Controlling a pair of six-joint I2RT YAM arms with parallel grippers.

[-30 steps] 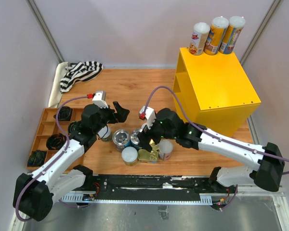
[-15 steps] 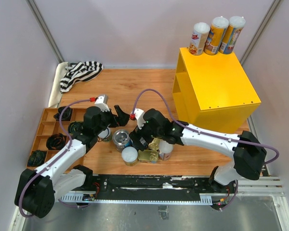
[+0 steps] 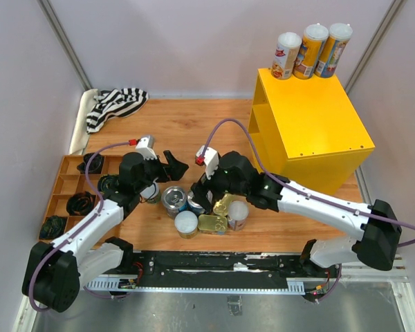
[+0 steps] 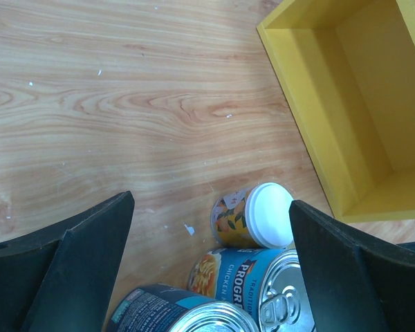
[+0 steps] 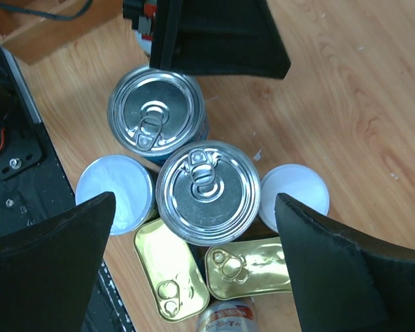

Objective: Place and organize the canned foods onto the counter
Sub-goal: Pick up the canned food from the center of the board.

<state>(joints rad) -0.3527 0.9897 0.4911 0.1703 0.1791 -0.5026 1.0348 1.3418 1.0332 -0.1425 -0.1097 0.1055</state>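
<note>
Cans stand in two places. Three tall white-lidded tubes [image 3: 311, 51] are upright in a row at the far edge of the yellow cabinet's [image 3: 311, 131] top. The rest crowd together on the wooden bench [image 3: 194, 128] near its front edge, between the two arms.

From above, the right arm [image 3: 311, 202] covers part of this cluster. Only a silver-topped can [image 3: 173, 200], a white lid [image 3: 186, 223], a gold tin [image 3: 212, 223] and another white lid [image 3: 238, 211] show clearly.

The right wrist view looks straight down and fills in the rest. Two silver-topped cans [image 5: 207, 191] touch each other, with a white lid on each side. Two flat gold tins [image 5: 169, 277] lie side by side just nearer, and a red-and-white can [image 5: 225, 319] is cut off by the bottom edge. The right jaws are spread wide on either side of this group, gripping nothing.

The left wrist view looks into the cabinet's open shelves, which the top view shows only from the side. It also shows a short upright orange-labelled can [image 4: 252, 216] beside two blue cans [image 4: 263, 287]. The left arm's [image 3: 97, 221] jaws are spread wide too and hold nothing.

A striped cloth [image 3: 114, 104] lies in the far left corner, and a wooden tray [image 3: 63, 187] sits at the left edge.
</note>
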